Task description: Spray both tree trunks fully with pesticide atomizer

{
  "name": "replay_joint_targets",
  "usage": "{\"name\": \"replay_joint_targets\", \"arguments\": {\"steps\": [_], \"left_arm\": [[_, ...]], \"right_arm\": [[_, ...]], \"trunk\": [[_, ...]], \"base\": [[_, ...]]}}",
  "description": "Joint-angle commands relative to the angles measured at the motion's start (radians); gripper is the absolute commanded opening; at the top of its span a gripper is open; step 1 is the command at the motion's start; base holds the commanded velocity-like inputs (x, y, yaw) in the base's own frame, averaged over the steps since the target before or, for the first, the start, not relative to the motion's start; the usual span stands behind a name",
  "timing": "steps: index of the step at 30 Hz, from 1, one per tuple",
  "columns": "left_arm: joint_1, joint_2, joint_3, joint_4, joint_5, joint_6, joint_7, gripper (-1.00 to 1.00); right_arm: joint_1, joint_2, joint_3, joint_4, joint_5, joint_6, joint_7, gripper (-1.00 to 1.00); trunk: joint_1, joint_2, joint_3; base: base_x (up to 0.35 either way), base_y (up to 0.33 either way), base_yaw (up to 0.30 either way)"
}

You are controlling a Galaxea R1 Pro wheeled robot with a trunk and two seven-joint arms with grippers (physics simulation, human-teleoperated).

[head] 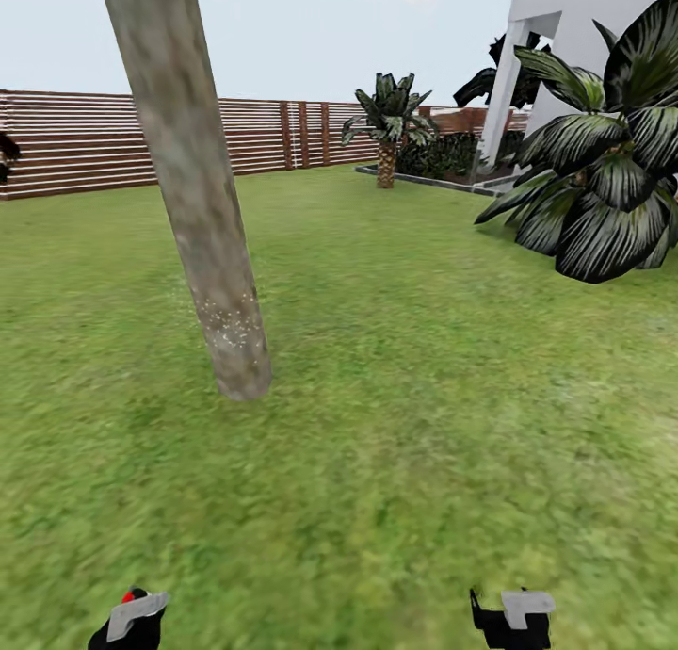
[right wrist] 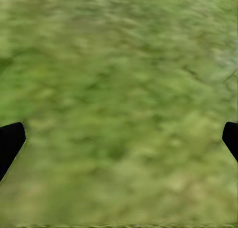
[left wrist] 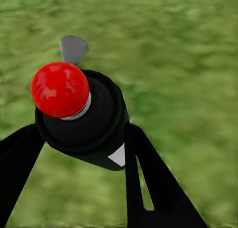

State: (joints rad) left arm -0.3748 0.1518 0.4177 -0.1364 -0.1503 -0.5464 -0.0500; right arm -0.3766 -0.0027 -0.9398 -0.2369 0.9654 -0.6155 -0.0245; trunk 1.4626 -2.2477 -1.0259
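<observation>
Nearest to us, at the lower edge of the head view, our left gripper [head: 132, 622] is clamped on the pesticide atomizer [left wrist: 82, 116]; the left wrist view shows the dark bottle seated between the two black fingers [left wrist: 158, 183], its red tip [left wrist: 60, 89] toward the camera and grass beneath. From that view we judge the bottle's long axis to run roughly along the fingers, with the red tip end facing back toward the wrist, though exactly where the nozzle aims relative to the trunk we cannot tell. Our right gripper [head: 513, 620] hangs low on the other side, holding nothing, its black fingertips [right wrist: 10, 143] set wide apart over the floor [right wrist: 124, 114] in the right wrist view. A little way ahead and to the left, the tree trunk [head: 193, 188] rises, leaning across the head view, and a patch of pesticide [head: 231, 318] specks dots its lower bark just above the base; the bark higher up looks bare. So we judge the spraying step to be under way on this tree and not complete. The next move probably calls for raising the bottle and working the spray up the trunk. Farther back stand a small palm [head: 388, 127], the slatted fence [head: 85, 141] and a white building [head: 584, 28].
</observation>
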Motion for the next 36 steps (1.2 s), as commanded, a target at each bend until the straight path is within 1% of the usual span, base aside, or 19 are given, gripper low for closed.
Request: {"name": "replay_joint_targets", "arguments": {"steps": [1,3,7,13,36], "left_arm": [[-0.001,0.000,0.010,0.002,-0.006,-0.003,-0.005,-1.00],[-0.001,-0.001,0.010,0.004,-0.005,-0.003,-0.004,-1.00],[-0.001,-0.001,0.011,0.007,0.011,-0.003,-0.002,-1.00],[-0.001,-0.001,0.010,0.008,0.015,-0.003,-0.002,-1.00],[-0.001,-0.001,0.011,0.020,0.015,-0.003,-0.002,-1.00]], "right_arm": [[-0.001,0.001,-0.007,0.009,0.010,-0.004,-0.005,1.00],[-0.001,0.001,-0.008,0.015,0.010,-0.004,-0.007,1.00],[-0.001,0.001,-0.007,0.019,0.010,-0.004,-0.008,1.00],[-0.001,0.001,-0.007,0.018,0.010,-0.004,-0.008,1.00],[-0.001,0.001,-0.007,0.019,0.010,-0.003,-0.008,1.00]], "trunk": [[-0.001,0.000,-0.001],[-0.001,0.000,-0.001],[-0.001,0.000,-0.001],[-0.001,0.000,-0.001],[-0.001,0.000,-0.001]], "base": [[-0.271,0.042,0.279],[-0.302,0.091,0.279],[-0.291,0.185,0.279],[-0.243,0.191,0.279],[-0.007,0.005,0.279]]}}
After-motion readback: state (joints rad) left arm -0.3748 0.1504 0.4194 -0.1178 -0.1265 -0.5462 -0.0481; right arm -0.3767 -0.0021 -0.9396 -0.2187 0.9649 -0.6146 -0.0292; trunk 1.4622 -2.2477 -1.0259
